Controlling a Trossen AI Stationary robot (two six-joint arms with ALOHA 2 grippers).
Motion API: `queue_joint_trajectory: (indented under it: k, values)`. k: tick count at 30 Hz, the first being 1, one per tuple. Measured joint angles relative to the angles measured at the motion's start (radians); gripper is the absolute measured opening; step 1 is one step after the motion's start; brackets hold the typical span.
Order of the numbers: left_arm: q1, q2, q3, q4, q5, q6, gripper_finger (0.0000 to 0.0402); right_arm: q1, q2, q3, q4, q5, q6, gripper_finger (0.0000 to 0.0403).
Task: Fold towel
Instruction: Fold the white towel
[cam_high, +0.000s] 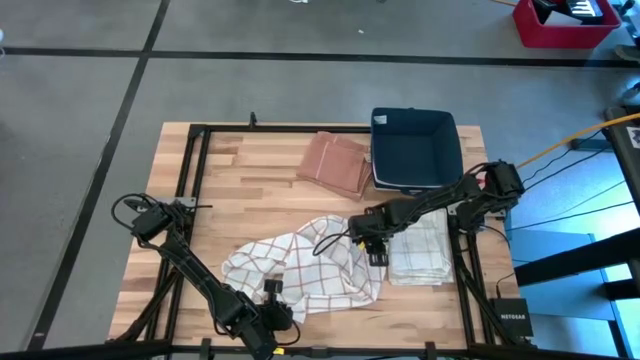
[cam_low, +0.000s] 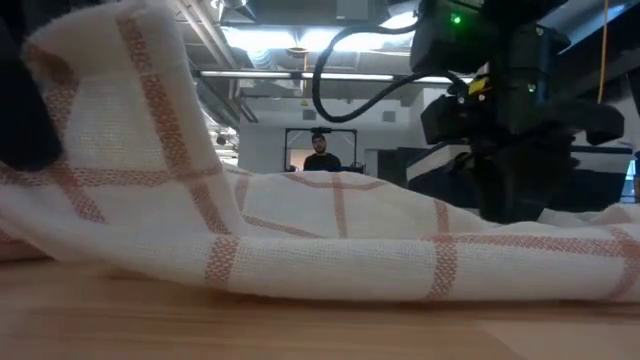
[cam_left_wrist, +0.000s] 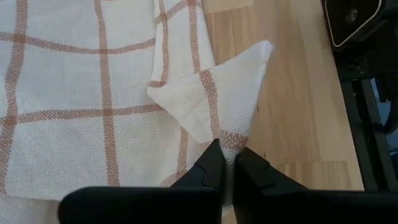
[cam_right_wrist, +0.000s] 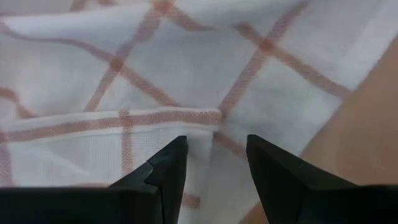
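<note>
A white towel with a red-brown check (cam_high: 300, 265) lies crumpled on the near middle of the wooden table; in the low view the towel (cam_low: 330, 240) fills the foreground. My left gripper (cam_high: 272, 296) is at the towel's near edge, shut on a corner of it (cam_left_wrist: 227, 152). My right gripper (cam_high: 375, 250) is at the towel's right side, pointing down. Its fingers are open (cam_right_wrist: 214, 152) over a hemmed edge (cam_right_wrist: 155, 118); whether they touch the cloth, I cannot tell. My left gripper pinches a corner flap of the towel (cam_left_wrist: 231, 142) between its two fingers (cam_left_wrist: 208, 165). The flap stands out past the fingertips as a pointed fold (cam_left_wrist: 217, 93). The rest of the towel lies slack on the table.
A folded white towel (cam_high: 418, 250) lies right of the right gripper. Folded brown cloths (cam_high: 335, 162) and a dark blue bin (cam_high: 413, 148) sit toward the far edge. Bare wood (cam_high: 240, 180) lies at the far left. A person (cam_low: 320, 150) stands far behind the table.
</note>
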Motion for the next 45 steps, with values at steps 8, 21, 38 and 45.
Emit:
queue_joint_trajectory:
  k: [8,21,38,45]
  values:
    - [0.0,0.0,0.0,0.0,0.0,-0.001,0.0008,0.001,0.0,0.0,-0.006,-0.108,0.001,0.017]
    - [0.0,0.0,0.0,-0.003,0.0,-0.001,0.0009,0.0,0.048,0.008,0.015,-0.098,-0.001,0.0166]
    - [-0.01,-0.007,0.0,-0.006,0.0,-0.011,0.001,0.057,0.021,0.227,-0.207,-0.036,-0.034,0.0029]
    - [-0.018,-0.013,0.0,-0.042,0.0,-0.048,0.001,0.143,-0.054,0.356,-0.385,0.065,0.025,0.0006]
